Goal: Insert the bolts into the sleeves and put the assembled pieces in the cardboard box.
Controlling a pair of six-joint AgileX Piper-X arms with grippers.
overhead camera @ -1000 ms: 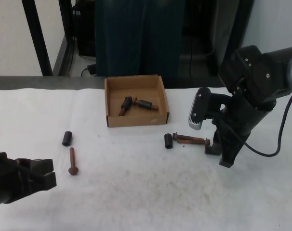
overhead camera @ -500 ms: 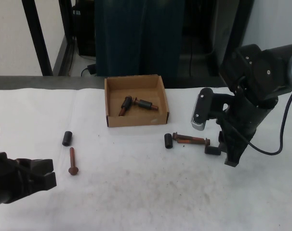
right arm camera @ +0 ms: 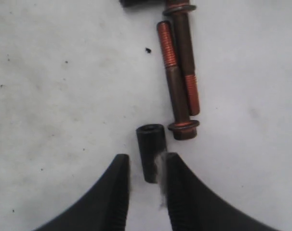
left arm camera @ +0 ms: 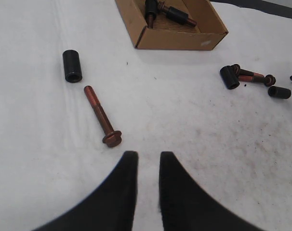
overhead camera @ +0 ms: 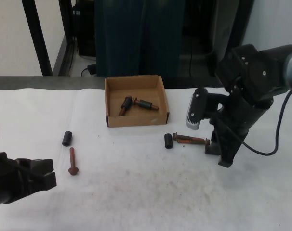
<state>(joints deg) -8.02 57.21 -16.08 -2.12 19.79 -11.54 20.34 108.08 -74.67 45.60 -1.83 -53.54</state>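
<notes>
The right wrist view catches what the high view hides. The right gripper [right arm camera: 145,166] straddles the sleeve [right arm camera: 150,151], one finger touching it and a sliver of gap at the other, so it isn't clamped. The sleeve lies flat on the bench [right arm camera: 64,96], long axis in line with the fingers, open end pointing away, just beside a bolt [right arm camera: 177,96] head. In the high view it sits well right of the box [overhead camera: 136,119]. The left gripper [left arm camera: 148,163] is slightly parted and empty.
</notes>
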